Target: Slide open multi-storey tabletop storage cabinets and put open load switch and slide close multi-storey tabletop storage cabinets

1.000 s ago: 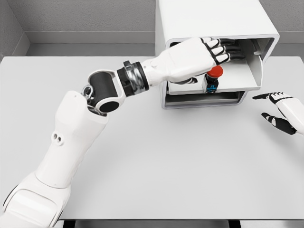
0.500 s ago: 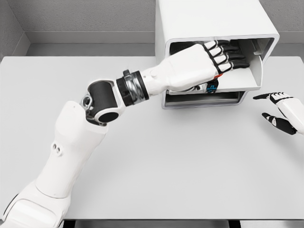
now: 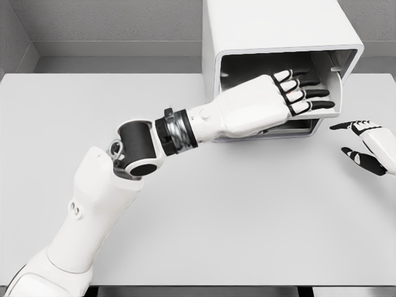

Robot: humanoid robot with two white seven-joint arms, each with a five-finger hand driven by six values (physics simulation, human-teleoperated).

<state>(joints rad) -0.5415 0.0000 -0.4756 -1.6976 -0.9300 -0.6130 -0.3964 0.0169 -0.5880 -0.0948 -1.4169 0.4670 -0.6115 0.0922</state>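
I see the left hand (image 3: 272,102) flat, fingers extended, holding nothing, across the storage cabinet (image 3: 272,28) opening; right hand (image 3: 365,145) relaxed alongside.

Glossy white cabinet (image 3: 247,28) on matt grey table (image 3: 247,216)

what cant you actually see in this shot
1. Head view: the load switch is hidden; the left hand covers the front of the drawer in the white tabletop storage cabinet.
2. Head view: whether that drawer is fully shut cannot be told, behind the same hand.
3. Head view: the right hand is cut off by the right edge; only fingers, thumb and part of the back show.
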